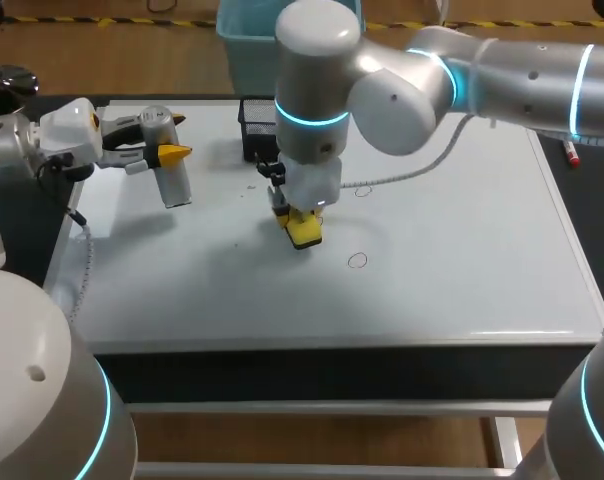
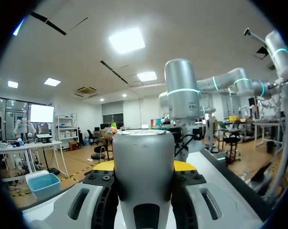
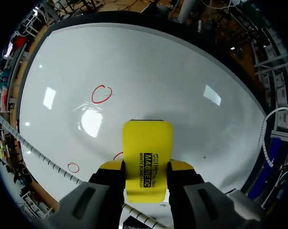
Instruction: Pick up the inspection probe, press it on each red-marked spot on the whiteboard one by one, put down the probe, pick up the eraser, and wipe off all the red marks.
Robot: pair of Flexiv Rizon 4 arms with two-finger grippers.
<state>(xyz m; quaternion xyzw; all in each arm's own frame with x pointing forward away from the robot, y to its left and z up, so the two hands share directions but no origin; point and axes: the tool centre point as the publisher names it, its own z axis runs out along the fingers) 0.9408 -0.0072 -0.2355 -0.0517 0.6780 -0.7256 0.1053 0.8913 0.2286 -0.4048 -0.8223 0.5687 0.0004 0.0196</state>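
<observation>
My left gripper [image 1: 160, 152] is shut on the grey cylindrical probe [image 1: 174, 185], which stands roughly upright over the left part of the whiteboard [image 1: 462, 250]. In the left wrist view the probe [image 2: 144, 171] fills the gap between the fingers of that gripper [image 2: 144, 167]. Near the board's middle, my right gripper [image 1: 302, 222] is shut on the yellow eraser [image 1: 304, 232]. The right wrist view has the eraser [image 3: 148, 160] in the right gripper [image 3: 146, 168], low over the whiteboard [image 3: 182, 71]. Red circles [image 3: 101, 94] [image 3: 73, 167] lie ahead and beside; another peeks from under the eraser.
A black mesh basket [image 1: 254, 125] stands at the back of the board, just behind my right gripper. A red marker [image 1: 572, 152] lies off the board's right edge. Two faint circles [image 1: 357, 260] [image 1: 362, 190] show to the right of the eraser.
</observation>
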